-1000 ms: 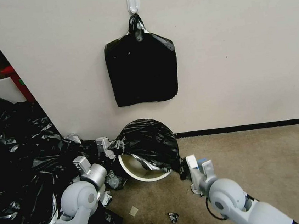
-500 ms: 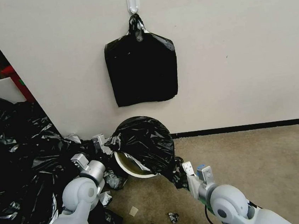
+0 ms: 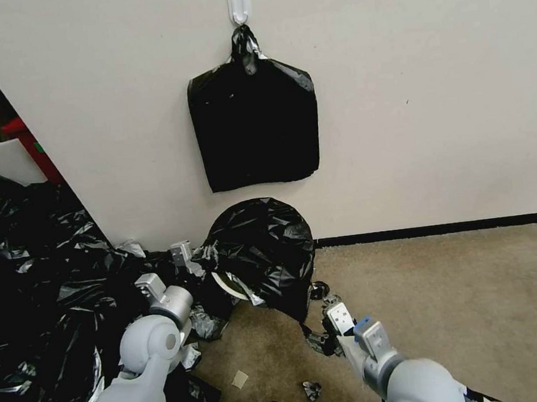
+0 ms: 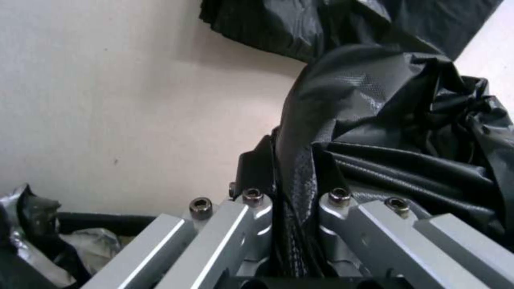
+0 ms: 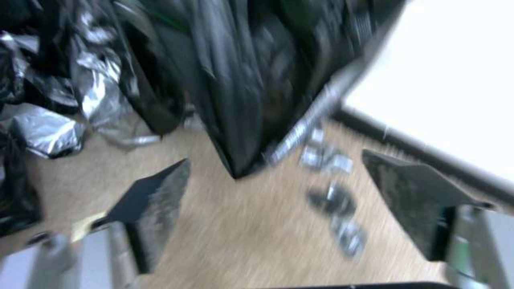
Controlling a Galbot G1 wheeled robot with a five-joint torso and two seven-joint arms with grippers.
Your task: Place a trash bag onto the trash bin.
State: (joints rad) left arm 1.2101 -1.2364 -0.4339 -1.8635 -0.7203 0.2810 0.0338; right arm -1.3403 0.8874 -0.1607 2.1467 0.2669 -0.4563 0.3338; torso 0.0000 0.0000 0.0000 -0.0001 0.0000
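I see the left gripper [image 4: 292,200] pinching the trash bag [image 3: 264,252] over the tipped trash bin [image 3: 231,284] — right gripper [image 5: 276,200] spread wide, holding nothing.

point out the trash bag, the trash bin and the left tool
trash bag [image 3: 264,246]: head view, wrinkled film draped over the bin.
trash bin [image 3: 231,283]: head view, exposed cream rim.
left tool [image 4: 286,200]: left wrist view, fingertips clamping bag film.

Both arms are pale grey with rounded joints; the left gripper [image 4: 292,192] has silver ribbed fingers [image 4: 235,237] with 4 dark screws.
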